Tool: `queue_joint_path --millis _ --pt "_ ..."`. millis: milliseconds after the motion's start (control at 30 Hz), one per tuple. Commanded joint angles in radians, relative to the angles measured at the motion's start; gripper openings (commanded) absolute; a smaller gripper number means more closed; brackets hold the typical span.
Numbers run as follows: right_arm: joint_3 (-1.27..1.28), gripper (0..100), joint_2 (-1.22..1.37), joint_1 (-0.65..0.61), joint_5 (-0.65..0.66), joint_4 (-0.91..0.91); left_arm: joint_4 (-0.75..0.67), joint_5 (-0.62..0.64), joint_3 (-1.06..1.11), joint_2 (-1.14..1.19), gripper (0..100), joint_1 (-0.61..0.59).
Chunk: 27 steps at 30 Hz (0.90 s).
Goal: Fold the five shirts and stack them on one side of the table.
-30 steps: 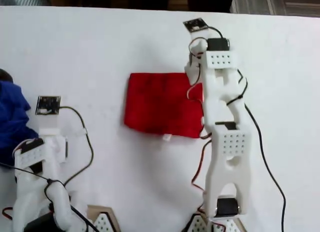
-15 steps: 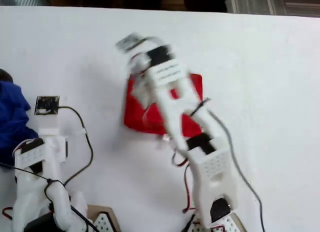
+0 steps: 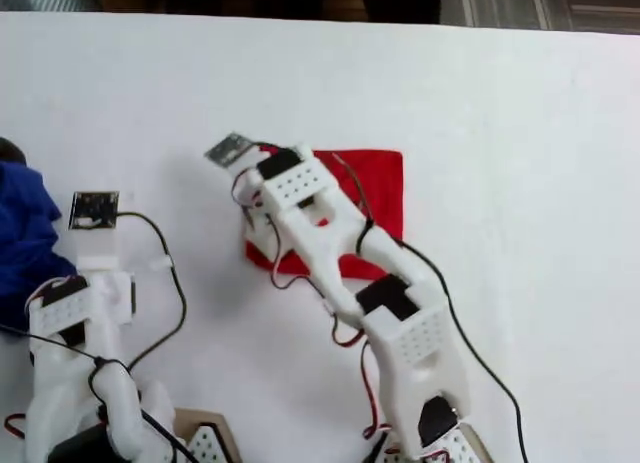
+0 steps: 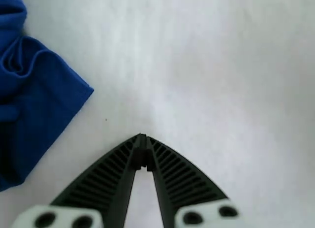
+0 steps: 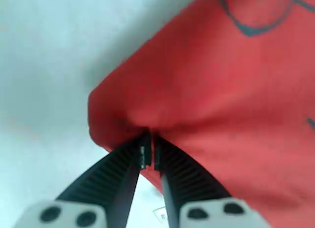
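A folded red shirt (image 3: 375,183) lies flat in the middle of the white table (image 3: 520,113). My right arm (image 3: 300,198) reaches diagonally across it to its left edge. In the right wrist view the right gripper (image 5: 148,150) is shut, with a bunched fold of the red shirt (image 5: 221,90) pinched at its tips. A crumpled blue shirt (image 3: 25,233) sits at the table's left edge. My left arm (image 3: 80,283) stands just right of it. The left gripper (image 4: 142,151) is shut over bare table, apart from the blue shirt (image 4: 29,114).
Black and red cables (image 3: 175,283) trail from both arms near the front edge. Wide bare table lies to the right of the red shirt and along the far side.
My right arm has swung from the red shirt's right side across to its left edge. The shirt lies about where it was. The left arm has kept still.
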Motion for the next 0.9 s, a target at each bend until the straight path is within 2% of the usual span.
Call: queue_joint_path --millis 0,100,267,433,633,867 --pt "-0.017 2.1 -0.094 -0.002 -0.005 0.001 -0.014 0.009 -0.002 -0.025 3 0.006" --pt "-0.02 2.1 -0.151 0.018 -0.003 0.03 -0.014 0.009 -0.002 -0.025 3 0.006" --pt "-0.008 2.1 -0.297 0.12 -0.003 0.096 -0.014 0.009 -0.002 -0.025 3 0.006" --pt "0.161 2.1 -0.404 0.228 -0.003 0.097 -0.014 0.008 -0.002 -0.025 3 0.006" --pt "0.42 2.1 -0.475 0.372 -0.003 -0.114 -0.014 0.008 -0.002 -0.025 3 0.006" --pt "0.52 2.1 -0.461 0.374 -0.003 -0.314 -0.014 0.008 -0.002 -0.025 3 0.008"
